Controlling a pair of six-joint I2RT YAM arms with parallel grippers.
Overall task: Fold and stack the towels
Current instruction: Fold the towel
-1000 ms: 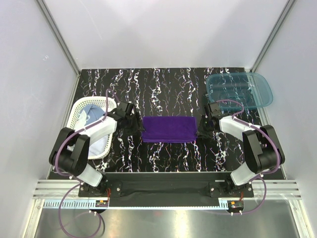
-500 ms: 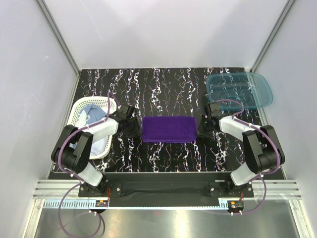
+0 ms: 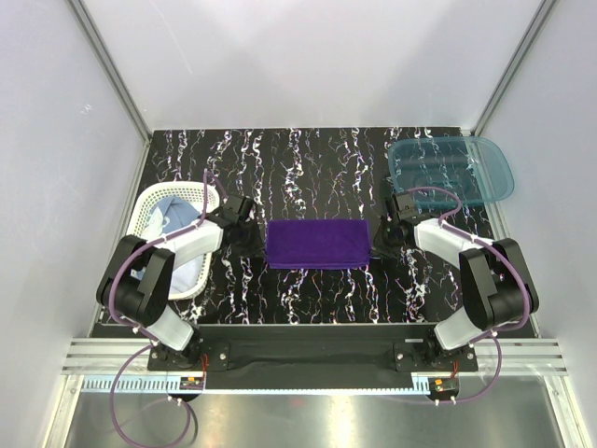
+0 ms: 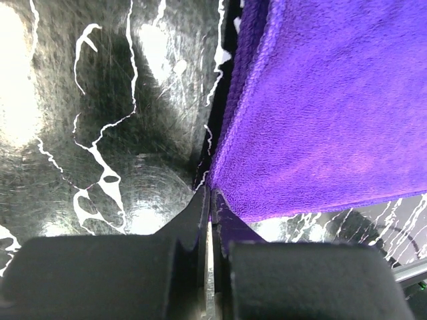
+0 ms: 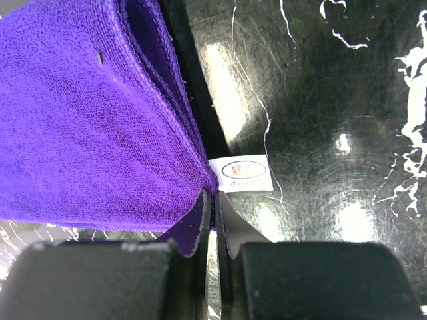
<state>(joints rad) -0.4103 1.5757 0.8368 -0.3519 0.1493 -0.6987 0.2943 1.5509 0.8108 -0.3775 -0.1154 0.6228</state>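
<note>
In the white basket (image 3: 154, 201) at the left lies a light blue towel (image 3: 173, 217), while my left end effector (image 4: 209, 193) pinches the left end of the folded purple towel (image 3: 315, 243) lying mid-surface, and my right end effector (image 5: 212, 195) pinches its right end.

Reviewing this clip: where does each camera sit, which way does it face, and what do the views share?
Top external: above and behind the bases, looking down at the table, purple towel, white basket and teal bin; both arms show.
Left wrist: on the left arm, facing down at the towel's left edge; the left gripper shows, shut on a corner.
Right wrist: mirrored, at the right edge and white tag; right gripper shut likewise.
Shared: the purple towel, in all three.
</note>
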